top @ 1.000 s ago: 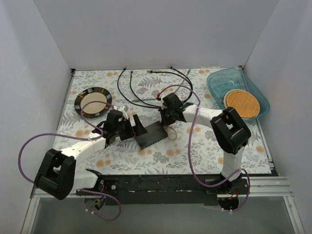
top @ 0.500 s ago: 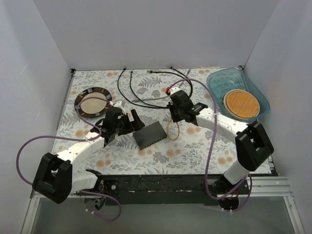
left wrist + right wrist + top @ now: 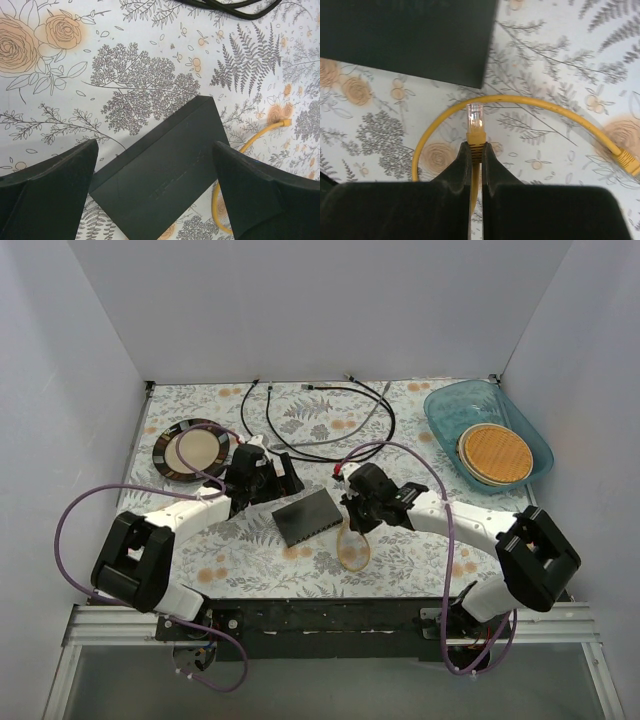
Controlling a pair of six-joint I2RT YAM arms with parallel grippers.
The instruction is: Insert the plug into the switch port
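Observation:
The switch (image 3: pixel 308 517) is a flat matte-black box lying at an angle mid-table. It also shows in the left wrist view (image 3: pixel 165 180) and the right wrist view (image 3: pixel 410 35). My left gripper (image 3: pixel 278 483) is open and hovers over the switch's far left end; in its own view (image 3: pixel 155 147) the jaws straddle the box without touching it. My right gripper (image 3: pixel 352 508) is shut on the yellow boot of the clear-tipped plug (image 3: pixel 475 117), just right of the switch. The yellow cable (image 3: pixel 352 548) loops toward the front. The sockets are not visible.
A round dark-rimmed plate (image 3: pixel 190 450) lies at the far left. Black cables (image 3: pixel 320 430) lie along the back. A blue tray (image 3: pixel 445 410) with an orange disc (image 3: pixel 495 453) sits at the back right. The cable's other plug (image 3: pixel 626 160) lies on the cloth.
My right gripper has carried the plug from behind the switch to its right side, dragging the yellow loop forward. My left gripper has moved toward the back, to the switch's far end.

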